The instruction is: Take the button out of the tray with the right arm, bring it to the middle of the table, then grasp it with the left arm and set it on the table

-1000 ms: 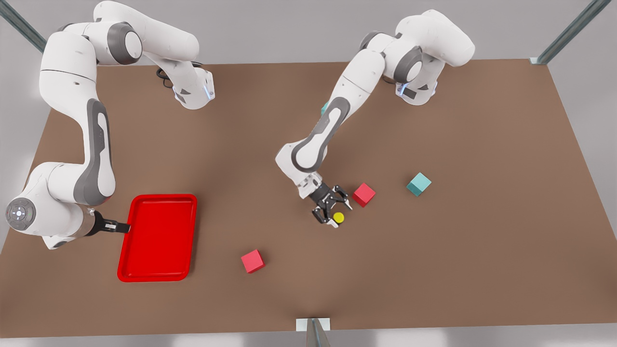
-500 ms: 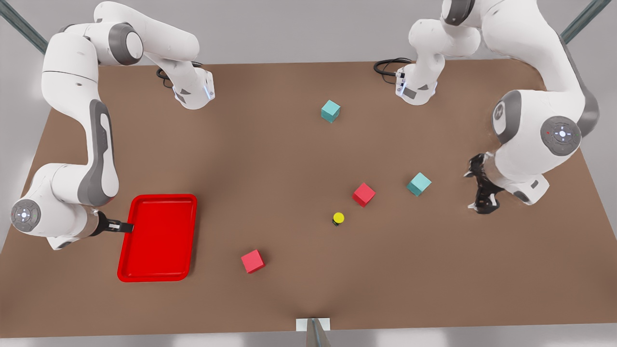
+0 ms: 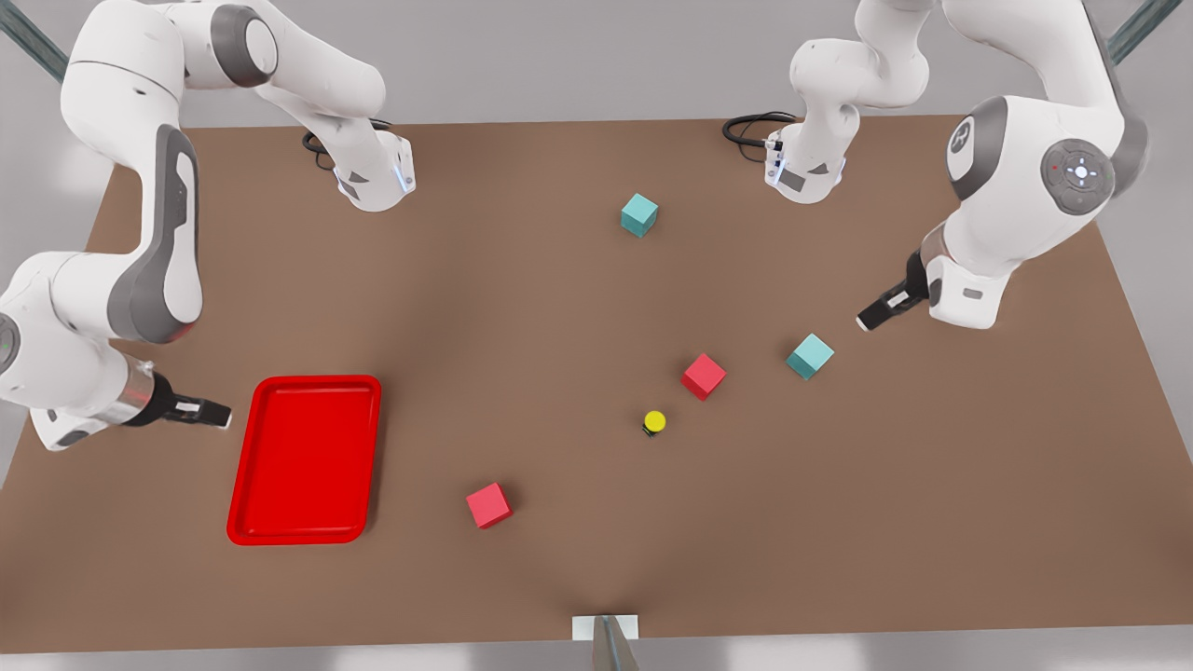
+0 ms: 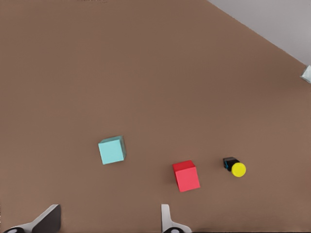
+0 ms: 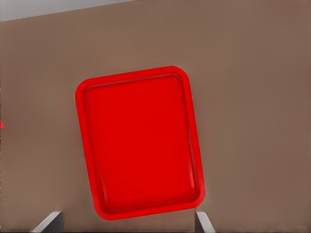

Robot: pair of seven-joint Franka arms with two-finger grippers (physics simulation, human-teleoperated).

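Observation:
The button [image 3: 654,422], yellow cap on a dark body, stands alone on the table [image 3: 522,308] near the middle, beside a red cube [image 3: 703,376]; it appears too in the left wrist view as the button [image 4: 235,167]. My left gripper [image 3: 881,312] hangs open, raised at the front view's right, far from the button; its fingertips [image 4: 48,218] stand wide apart. The red tray [image 3: 306,458] lies with nothing in it at the front view's left. My right gripper [image 3: 200,410] hovers open just off the tray's left rim, and the tray [image 5: 87,160] lies below it.
A second red cube [image 3: 488,504] lies near the front edge. One teal cube [image 3: 809,356] sits close below the left gripper, another teal cube [image 3: 638,214] farther back. Both arm bases stand along the far edge.
The left gripper, which was around the button a second ago, has let it go and swung away to the front view's right, then risen. The right gripper has drawn back off the tray.

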